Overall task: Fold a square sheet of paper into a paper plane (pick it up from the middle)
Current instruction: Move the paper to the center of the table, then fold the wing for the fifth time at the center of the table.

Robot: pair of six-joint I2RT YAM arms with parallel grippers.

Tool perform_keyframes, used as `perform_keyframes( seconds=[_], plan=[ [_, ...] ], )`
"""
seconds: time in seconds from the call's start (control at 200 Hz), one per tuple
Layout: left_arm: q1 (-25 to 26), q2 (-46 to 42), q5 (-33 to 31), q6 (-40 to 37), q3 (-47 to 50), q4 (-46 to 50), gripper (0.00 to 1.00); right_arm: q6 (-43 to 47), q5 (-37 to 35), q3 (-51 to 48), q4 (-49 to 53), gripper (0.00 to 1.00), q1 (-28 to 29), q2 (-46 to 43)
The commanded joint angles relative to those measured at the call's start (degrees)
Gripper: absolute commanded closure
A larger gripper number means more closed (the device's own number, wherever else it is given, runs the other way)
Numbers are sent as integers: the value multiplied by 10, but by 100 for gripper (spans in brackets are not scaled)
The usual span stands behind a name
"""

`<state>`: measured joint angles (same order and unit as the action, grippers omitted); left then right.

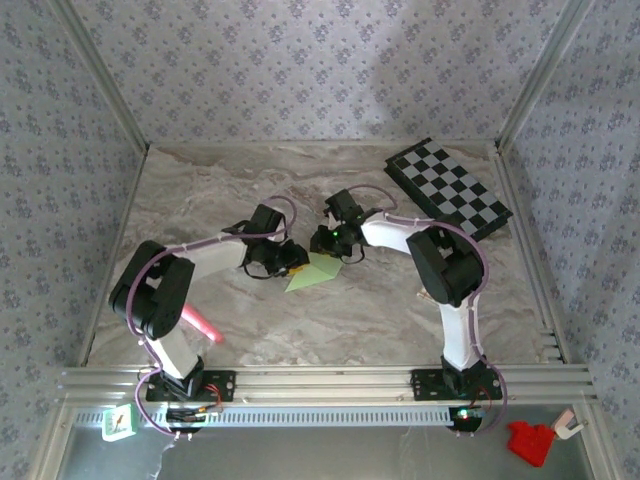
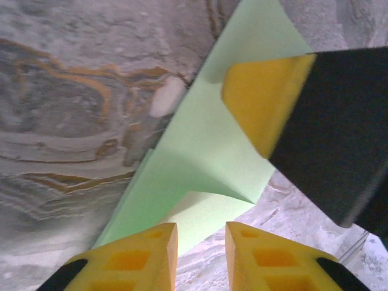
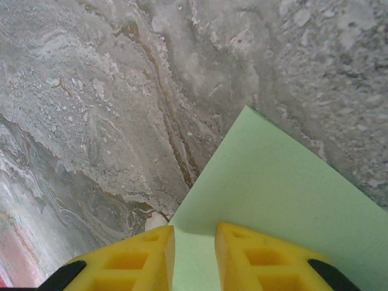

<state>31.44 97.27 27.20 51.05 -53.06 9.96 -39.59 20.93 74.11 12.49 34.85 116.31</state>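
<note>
The pale green sheet of paper (image 1: pixel 316 273) lies on the marble table between my two grippers. It is folded over into layers rather than a narrow dart. In the left wrist view the paper (image 2: pixel 206 139) has a flap curling up near its lower corner. My left gripper (image 2: pixel 201 239) is closing just above that corner, at the paper's left end (image 1: pixel 290 262). My right gripper (image 1: pixel 336 243) is nearly shut over the paper's far end, and one of its yellow pads (image 2: pixel 264 97) rests on the paper. From the right wrist, the paper (image 3: pixel 279 182) runs under the gripper (image 3: pixel 194 242).
A black-and-grey chequered board (image 1: pixel 450 187) lies at the back right. A pink marker (image 1: pixel 200 323) lies beside the left arm's base link. A red object (image 1: pixel 530 442) sits off the table at the front right. Metal frame posts stand at the back corners.
</note>
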Motion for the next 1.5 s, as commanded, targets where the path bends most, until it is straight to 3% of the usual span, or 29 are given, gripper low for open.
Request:
perform_keyframes(
  seconds=[0.0, 0.46, 0.65, 0.89, 1.129, 1.499],
  plan=[
    [7, 16, 14, 17, -1, -12, 75, 5, 3, -11, 39, 73, -3, -6],
    [6, 37, -35, 17, 4, 29, 84, -7, 18, -12, 17, 73, -9, -13],
    [6, 47, -43, 24, 8, 33, 85, -33, 35, -34, -27, 69, -19, -58],
    [6, 49, -38, 54, 24, 23, 86, -132, 11, -163, -100, 55, -45, -168],
    [6, 51, -13, 103, 45, -12, 86, -273, -9, -281, -131, 53, -35, -246],
    [7, 50, -12, 118, 47, -8, 85, -337, -30, -308, -144, 53, 2, -242]
  ],
)
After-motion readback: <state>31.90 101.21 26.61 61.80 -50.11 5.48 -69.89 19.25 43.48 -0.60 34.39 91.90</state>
